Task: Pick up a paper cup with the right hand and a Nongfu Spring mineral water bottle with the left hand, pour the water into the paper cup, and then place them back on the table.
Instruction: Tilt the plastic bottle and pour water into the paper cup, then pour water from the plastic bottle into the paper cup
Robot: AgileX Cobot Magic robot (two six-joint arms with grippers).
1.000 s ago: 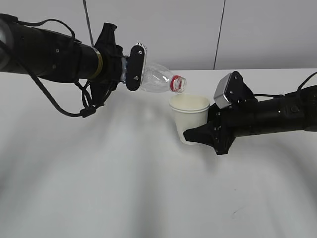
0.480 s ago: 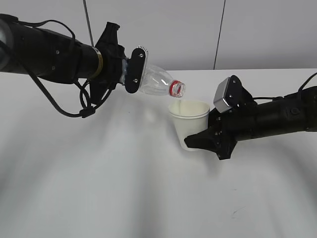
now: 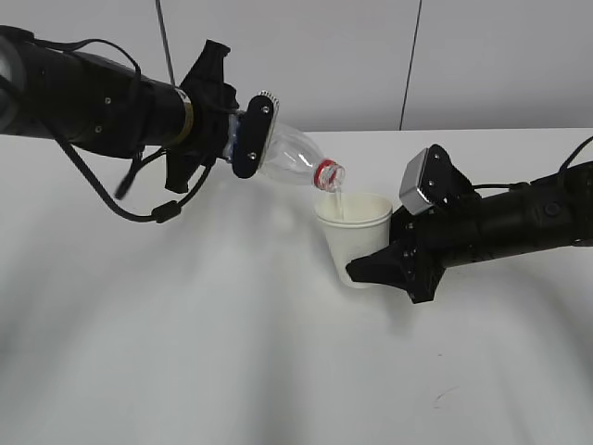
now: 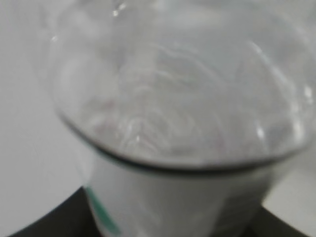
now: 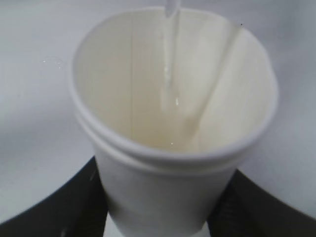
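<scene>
My left gripper is shut on the clear water bottle and holds it tilted, red-ringed mouth down to the right, above the table. A thin stream of water falls from the mouth into the paper cup. My right gripper is shut on the cup's lower body and holds it upright just above the table. In the right wrist view the cup fills the frame, the water stream runs into it, and black fingers flank it. The left wrist view shows the blurred bottle close up.
A small dark scuff mark lies on the white table at the front right. A grey wall with vertical seams stands behind the table. Loose black cables hang below the left arm.
The left gripper has tipped the bottle further down and its mouth now sits over the cup. Water has begun to flow. The right gripper has lowered the cup slightly.
</scene>
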